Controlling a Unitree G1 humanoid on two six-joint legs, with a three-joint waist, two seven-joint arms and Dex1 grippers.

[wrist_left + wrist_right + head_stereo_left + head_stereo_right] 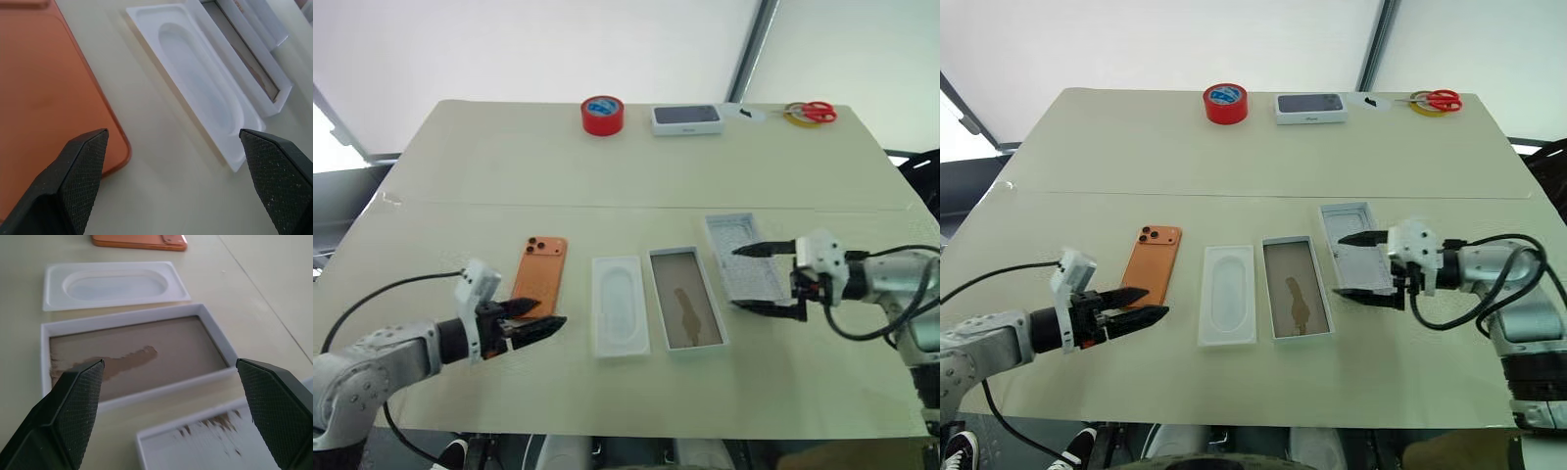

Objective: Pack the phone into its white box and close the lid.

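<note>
While spread wide, left fingers (536, 315) over phone (540, 274) corner, right fingers (1363, 266) over lid (1355, 245), nothing held.

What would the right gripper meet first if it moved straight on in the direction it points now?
Probably the white box: the open right gripper hovers over the lid and points across it toward the box. Height is unclear, so it might pass above.

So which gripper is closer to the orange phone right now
Left. The left gripper sits, jaws open, at the near end of the phone. The right gripper is over the lid, with the tray and white box between.
</note>
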